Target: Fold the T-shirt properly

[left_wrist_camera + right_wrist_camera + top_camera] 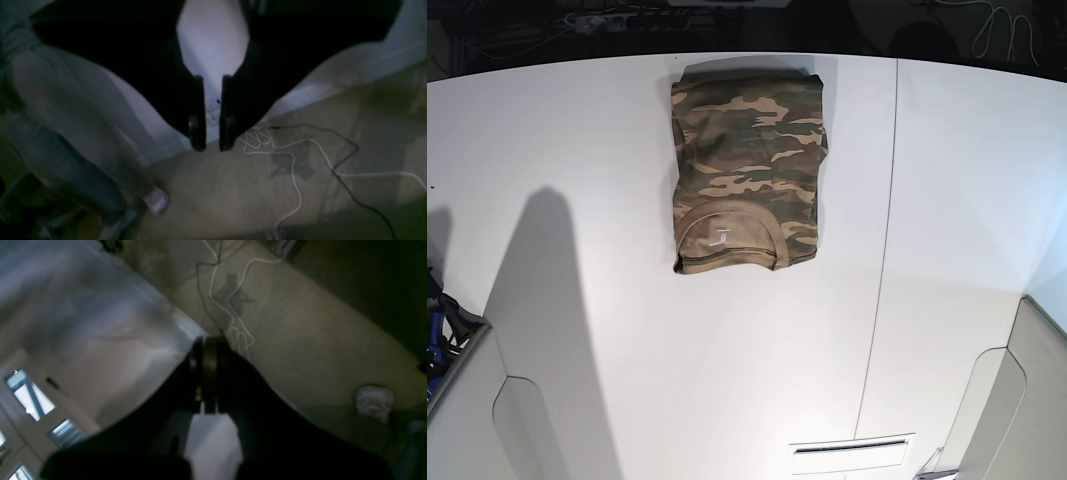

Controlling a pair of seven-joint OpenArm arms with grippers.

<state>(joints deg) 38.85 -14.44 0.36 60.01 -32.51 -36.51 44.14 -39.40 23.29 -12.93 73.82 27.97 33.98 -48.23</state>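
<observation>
One folded T-shirt point(748, 170) lies at twelve o'clock on my white worktop point(947, 250), near the far edge. Left gripper point(212, 133) fingers stand slightly parted, gripping nothing; right gripper point(206, 373) fingers are closed, empty. I fear any further tug could undo the fold.

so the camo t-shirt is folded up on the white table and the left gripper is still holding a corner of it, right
Not quite. The T-shirt does lie folded on the white table, as the base view shows, but the left gripper holds nothing. In the left wrist view its fingers stand slightly apart with only floor and cables behind them, well away from the shirt.
</observation>
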